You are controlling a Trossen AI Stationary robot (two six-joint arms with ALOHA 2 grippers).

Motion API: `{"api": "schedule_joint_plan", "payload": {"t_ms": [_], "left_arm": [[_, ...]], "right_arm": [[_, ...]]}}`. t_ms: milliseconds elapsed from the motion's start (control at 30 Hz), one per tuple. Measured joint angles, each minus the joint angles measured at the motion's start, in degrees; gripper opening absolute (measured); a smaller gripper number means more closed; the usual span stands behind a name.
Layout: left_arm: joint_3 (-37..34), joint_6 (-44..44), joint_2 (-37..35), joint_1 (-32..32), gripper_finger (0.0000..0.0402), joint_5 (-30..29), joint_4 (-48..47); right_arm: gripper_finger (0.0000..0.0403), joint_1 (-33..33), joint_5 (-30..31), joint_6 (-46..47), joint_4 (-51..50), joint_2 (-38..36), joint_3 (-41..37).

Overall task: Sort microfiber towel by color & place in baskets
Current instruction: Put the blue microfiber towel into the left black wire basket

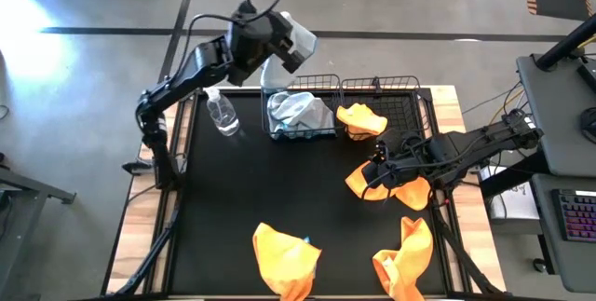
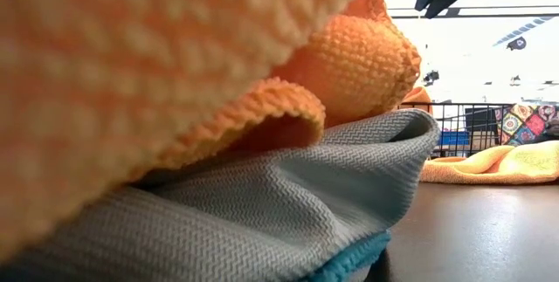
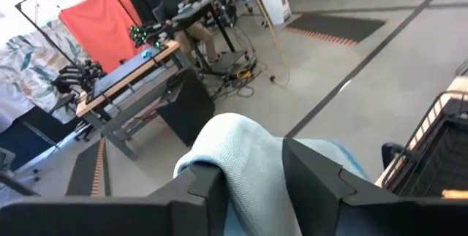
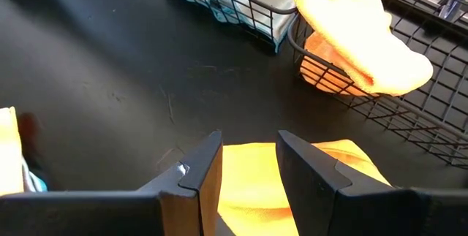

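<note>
A black mat covers the wooden table (image 1: 445,105), which stands on a grey concrete floor crossed by dark lines, with desks, cables and a red cloth in the room beyond.

Nearest the front edge of the mat lie two crumpled bright orange microfiber towels (image 1: 287,256), one near the middle and one toward the front right corner (image 1: 407,256); the middle one hides a little blue-grey cloth beneath it, which the low view shows pressed up close.

Farther in, by the right edge, the right gripper (image 1: 382,163) sits low over a third orange towel (image 1: 396,186). Its fingers (image 4: 196,172) stand parted, the orange cloth directly between and under them, not yet pinched. That towel lies just in front of the right black wire-mesh basket (image 1: 406,91), so the right arm is plainly the nearer one for it, and the carry would be short, toward the back edge.

At the back edge the two baskets sit side by side. The right one holds an orange towel (image 1: 361,119); the left basket (image 1: 303,85) holds pale blue-grey towels (image 1: 300,110). A clear plastic spray bottle (image 1: 222,115) lies toward the back left corner.

The left gripper (image 3: 252,185) hangs high behind the left basket, its fingers apart with a pale blue-grey towel (image 3: 241,152) draped between them, still held.
</note>
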Motion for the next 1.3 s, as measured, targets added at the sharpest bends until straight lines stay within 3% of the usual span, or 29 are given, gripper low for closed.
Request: {"api": "schedule_joint_plan", "payload": {"t_ms": [367,667,1033,1300], "left_arm": [[-1.5,-4.1,0.9,0.5,0.0157,1.9,-6.4],[-1.5,-7.9,0.6,0.5,0.0165,2.1,-13.4],[-1.5,-13.3,1.0,0.5,0.0165,13.9,-19.8],[-1.6,-15.2,1.0,0.5,0.0165,15.3,-28.1]], "right_arm": [[0.0123,0.0,-0.1,-1.0,-0.3,0.0,-0.8],[0.0123,0.0,-0.5,0.8,-0.1,0.0,-3.6],[0.0123,0.0,-2.3,3.7,0.1,0.0,-6.6],[0.0123,0.0,-4.5,4.0,0.6,0.0,-8.8]]}}
